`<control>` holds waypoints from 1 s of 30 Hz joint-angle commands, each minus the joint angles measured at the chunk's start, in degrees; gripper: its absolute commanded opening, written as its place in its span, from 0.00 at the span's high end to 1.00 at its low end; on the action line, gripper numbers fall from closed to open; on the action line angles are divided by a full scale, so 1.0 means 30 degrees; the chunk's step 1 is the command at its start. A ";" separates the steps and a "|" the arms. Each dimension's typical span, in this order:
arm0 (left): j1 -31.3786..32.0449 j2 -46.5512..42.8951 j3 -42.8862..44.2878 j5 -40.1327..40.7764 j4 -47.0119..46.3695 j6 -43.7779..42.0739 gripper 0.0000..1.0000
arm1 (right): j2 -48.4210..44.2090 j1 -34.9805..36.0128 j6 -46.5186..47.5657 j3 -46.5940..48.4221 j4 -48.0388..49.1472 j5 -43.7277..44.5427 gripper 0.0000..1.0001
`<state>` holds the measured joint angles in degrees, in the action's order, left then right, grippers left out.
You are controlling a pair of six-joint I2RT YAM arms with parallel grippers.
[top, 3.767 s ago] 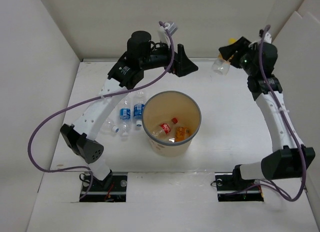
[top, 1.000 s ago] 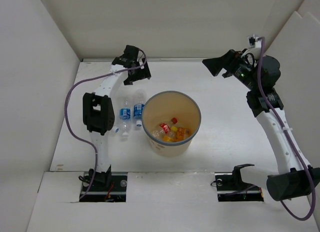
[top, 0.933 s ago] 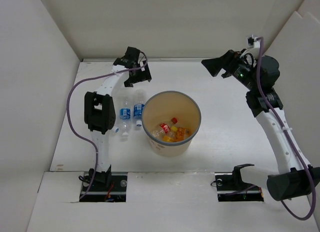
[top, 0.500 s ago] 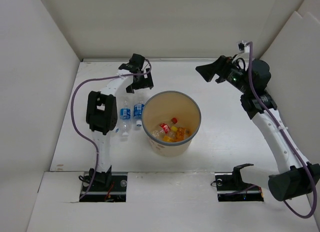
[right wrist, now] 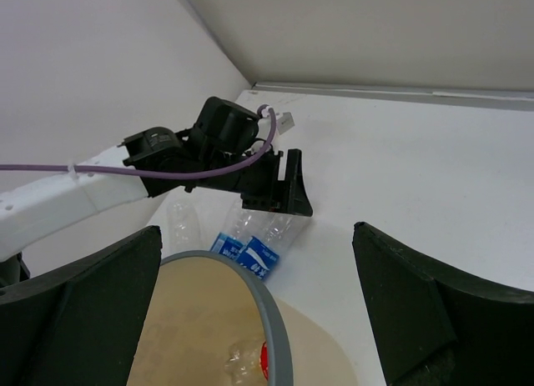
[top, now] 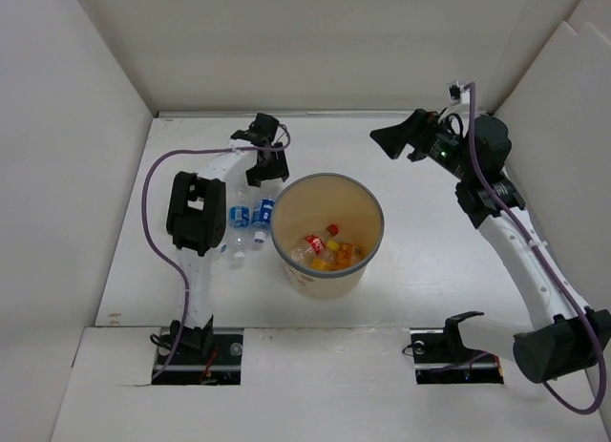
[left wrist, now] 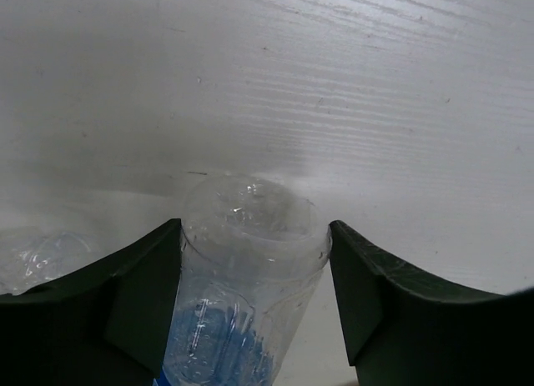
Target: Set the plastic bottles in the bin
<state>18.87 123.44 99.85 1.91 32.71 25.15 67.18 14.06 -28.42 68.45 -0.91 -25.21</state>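
Observation:
Two blue-labelled plastic bottles [top: 239, 216] [top: 264, 213] lie side by side on the table, left of the bin [top: 378, 216]. My left gripper [top: 261, 173] is down over the far end of the right-hand one. In the left wrist view both fingers [left wrist: 138, 298] press against that bottle's clear base [left wrist: 250, 236]. A crumpled clear bottle [right wrist: 179, 223] lies further left. My right gripper [top: 391, 141] hangs open and empty in the air behind the bin, which holds a red-labelled bottle [top: 315, 243] and orange ones [top: 336, 257].
White walls close the table in at the left, back and right. The left arm's elbow [top: 194, 213] stands over the table left of the bottles. A purple cable [top: 153, 203] loops off that arm.
My left gripper has slid left and down onto the right blue-labelled bottle and its jaws have closed against it. The right gripper has drifted a little left, still open.

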 commanded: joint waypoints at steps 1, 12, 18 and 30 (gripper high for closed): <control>-0.0051 0.0251 0.0407 -0.0342 -0.0005 0.0143 0.41 | -0.0478 0.0175 0.0217 0.0066 0.0683 0.0318 0.00; -0.0051 0.1013 0.4002 -0.1927 0.0023 -0.0031 1.00 | -0.0188 0.0001 0.0217 0.0679 0.0509 0.0318 0.00; -0.0225 0.3760 1.5146 -0.1543 0.3300 -0.0706 1.00 | 0.1365 -0.0001 -0.0134 0.2524 0.0507 -0.0268 0.00; -0.0842 -0.5750 0.6503 -0.9394 -0.7323 -0.0238 1.00 | 0.5436 0.1288 0.1358 0.6566 0.2588 -0.2231 0.00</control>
<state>14.81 114.13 121.69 -18.74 22.63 24.32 82.28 16.88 -27.03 83.44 1.87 -29.80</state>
